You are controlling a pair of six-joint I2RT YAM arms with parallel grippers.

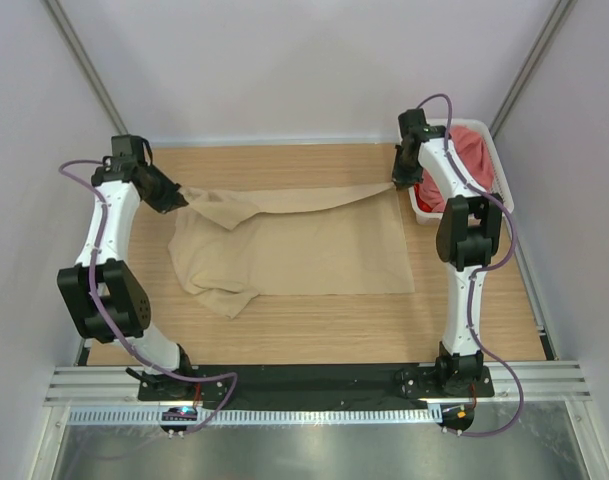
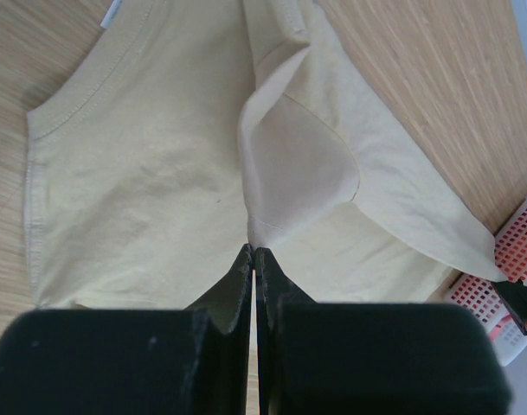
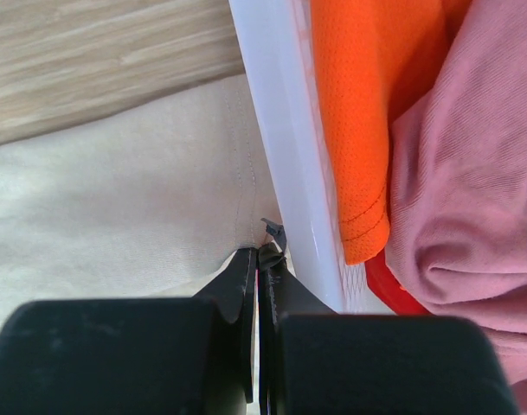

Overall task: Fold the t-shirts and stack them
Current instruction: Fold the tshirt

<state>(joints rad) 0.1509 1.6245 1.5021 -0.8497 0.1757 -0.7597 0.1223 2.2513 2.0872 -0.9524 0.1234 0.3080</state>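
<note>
The beige-tan t-shirt (image 1: 304, 250) lies spread on the wooden table, its far edge lifted and stretched between both grippers. My left gripper (image 1: 174, 197) is shut on the shirt's far left corner; in the left wrist view the gripper (image 2: 253, 251) pinches a fold of the cloth (image 2: 159, 181). My right gripper (image 1: 400, 180) is shut on the far right corner, next to the basket; in the right wrist view the gripper (image 3: 259, 252) pinches the hem (image 3: 116, 207). The dusty pink t-shirt (image 3: 471, 173) and bright orange t-shirt (image 3: 367, 95) lie bunched in the basket.
The white lattice basket (image 1: 496, 165) stands at the far right of the table, its white wall (image 3: 280, 147) right beside my right fingers. Grey walls close in the table at the back and sides.
</note>
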